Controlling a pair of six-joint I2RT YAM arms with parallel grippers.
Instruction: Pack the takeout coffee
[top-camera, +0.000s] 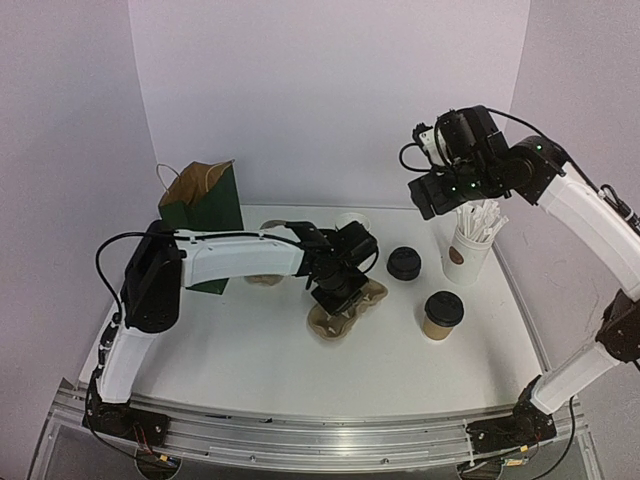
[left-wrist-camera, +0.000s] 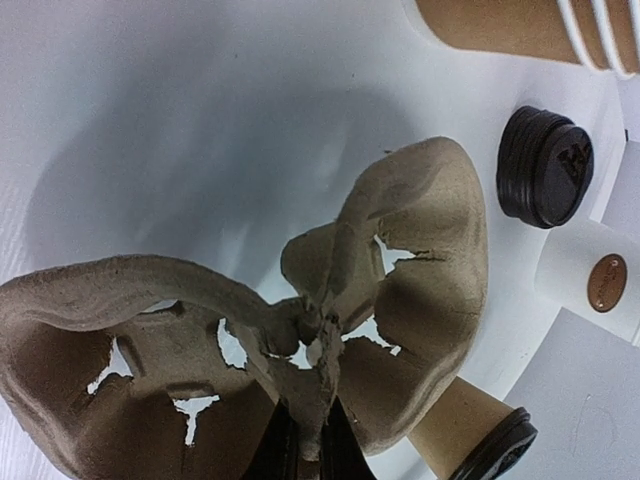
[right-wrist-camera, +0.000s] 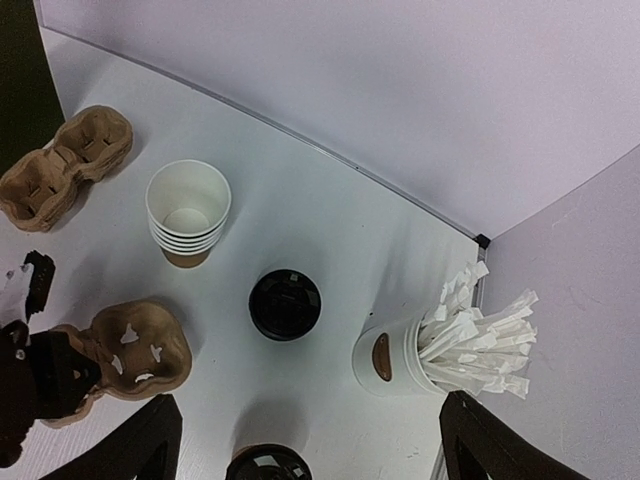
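White cup (top-camera: 467, 255) holds wrapped sticks (top-camera: 485, 222). Lidded coffee (top-camera: 442, 315) stands on the worktop (top-camera: 250, 360), right of the carrier (top-camera: 345, 310). Left fingers (left-wrist-camera: 283, 452) clamp the carrier's centre ridge; right fingers (right-wrist-camera: 140, 445) hang apart, high over the worktop.

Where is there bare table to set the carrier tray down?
The near strip of table, in front of the carrier tray and lidded coffee cup, is bare. Back right is crowded: black lids, cup of wrapped sticks, stacked paper cups.
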